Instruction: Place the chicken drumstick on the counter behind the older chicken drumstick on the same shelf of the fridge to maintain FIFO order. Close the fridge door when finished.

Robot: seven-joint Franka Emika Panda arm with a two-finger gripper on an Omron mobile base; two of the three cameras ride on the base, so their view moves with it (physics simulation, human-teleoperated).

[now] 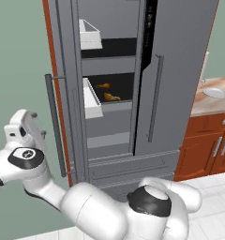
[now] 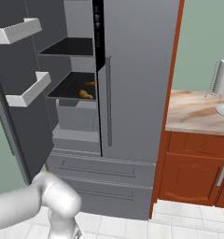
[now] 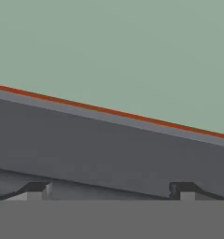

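so you've got the fridge (image 1: 180, 70) taking up most of the frame, tall grey thing, its left door (image 1: 63, 93) swung open and its right door shut. your gripper (image 1: 32, 126) sits off to the left of that open door, on its outer side near the long bar handle (image 1: 56, 126), pointing right, toward the door. in the hand view the two finger tips (image 3: 37, 189) stand wide apart with bare space between them, so the jaws are fully spread and holding nothing, and all you see past them is a grey door panel with an orange edge and green wall (image 3: 132, 46) behind.

next size down, the counter (image 2: 198, 112) is well off to your gripper's right, past the shut door, beige marble on reddish cabinets (image 2: 193, 163), with a white plate lying on it and a paper towel roll (image 2: 222, 77) standing on it.

inside the fridge, the black shelf (image 1: 121, 86) is to the right of your gripper and a bit higher, beyond the open door. two white door bins (image 2: 30, 91) hang on that door.

smallest stuff: the chicken drumstick (image 1: 111, 97) lies on that shelf near the front, and a second drumstick (image 1: 103, 85) lies just behind it, the two apart. both are well away from your gripper.
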